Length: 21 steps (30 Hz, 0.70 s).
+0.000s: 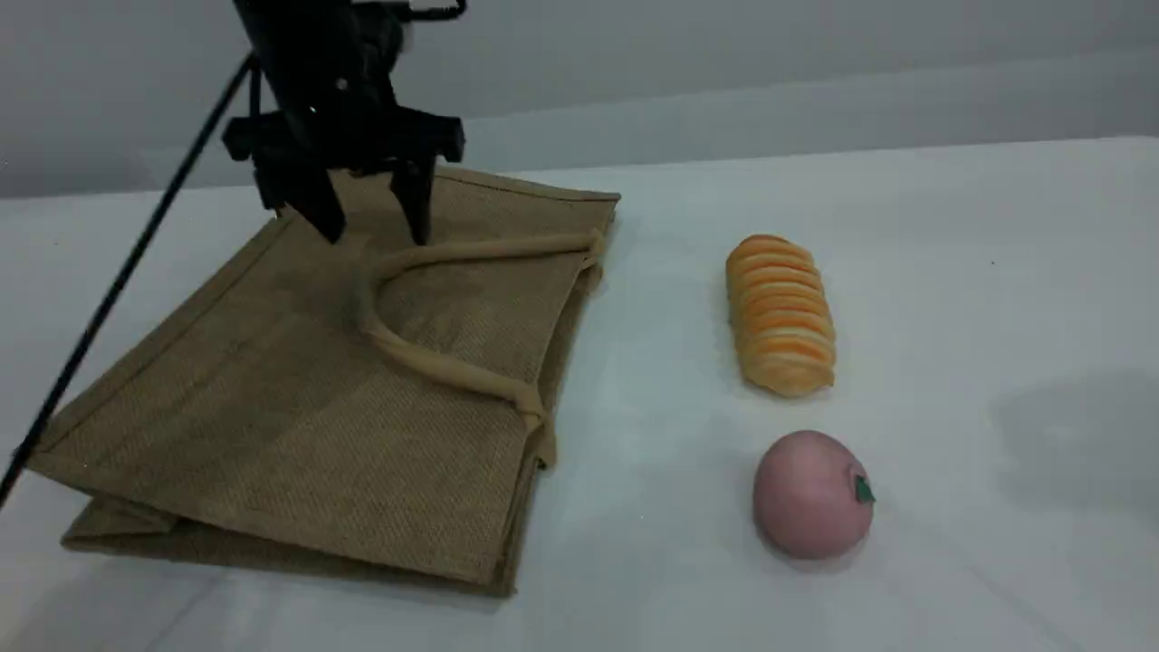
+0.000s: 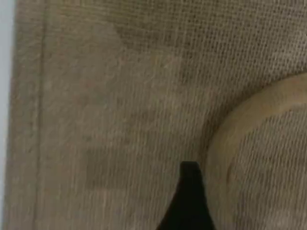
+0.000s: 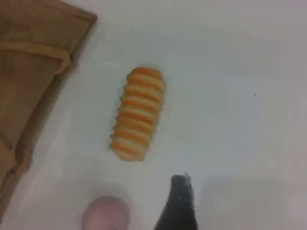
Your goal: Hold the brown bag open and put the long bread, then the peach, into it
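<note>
**Bag**: brown, coarse weave. Lying flat on the white table, at the left of the scene view. Mouth edge turned to the right, toward the food; side folds tucked in along the near edge.

**Handle**: lighter padded loop, flat on the bag's upper panel, both ends sewn at the mouth edge.

**Left gripper**: black, pointing down, fingers spread wide, nothing between them. Poised over the far part of the bag, right at the bend of the handle, with the bend below the gap. Whether touching the cloth or not: cannot tell. From its own camera, one dark fingertip over the weave, just left of the handle's curve.

**Bread**: ribbed golden loaf on bare table, right of the bag and clear of it, long axis running away from the camera. Well apart from the left gripper.

**Peach**: pink, round, green leaf mark on its right side. Nearer the camera than the bread, close to it, not touching.

**Right gripper**: out of the scene view, shown only by its own camera as one dark fingertip. Spread wide, holding nothing. Above bare table, with the bread ahead and to the left, untouched. Peach blurred at the bottom edge, left of the fingertip. Bag corner at upper left.
</note>
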Available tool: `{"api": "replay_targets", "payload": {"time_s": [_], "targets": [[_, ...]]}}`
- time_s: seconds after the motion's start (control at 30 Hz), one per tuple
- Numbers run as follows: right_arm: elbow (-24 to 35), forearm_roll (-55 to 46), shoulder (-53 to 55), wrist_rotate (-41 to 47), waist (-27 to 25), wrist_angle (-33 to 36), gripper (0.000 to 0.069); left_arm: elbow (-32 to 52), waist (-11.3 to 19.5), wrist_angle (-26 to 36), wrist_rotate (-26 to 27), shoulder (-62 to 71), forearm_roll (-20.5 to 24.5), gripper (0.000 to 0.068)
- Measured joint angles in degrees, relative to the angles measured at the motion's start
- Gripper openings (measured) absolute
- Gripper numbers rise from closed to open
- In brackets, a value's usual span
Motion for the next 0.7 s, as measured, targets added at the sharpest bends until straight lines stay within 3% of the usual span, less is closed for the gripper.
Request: {"api": "replay_targets", "payload": {"time_s": [0.7], "targets": [[0.0, 0.0, 0.0, 0.0, 0.0, 0.1, 0.0554, -1.9, 0.0, -0.2, 0.1, 4.8, -0.6, 0.0541]]}}
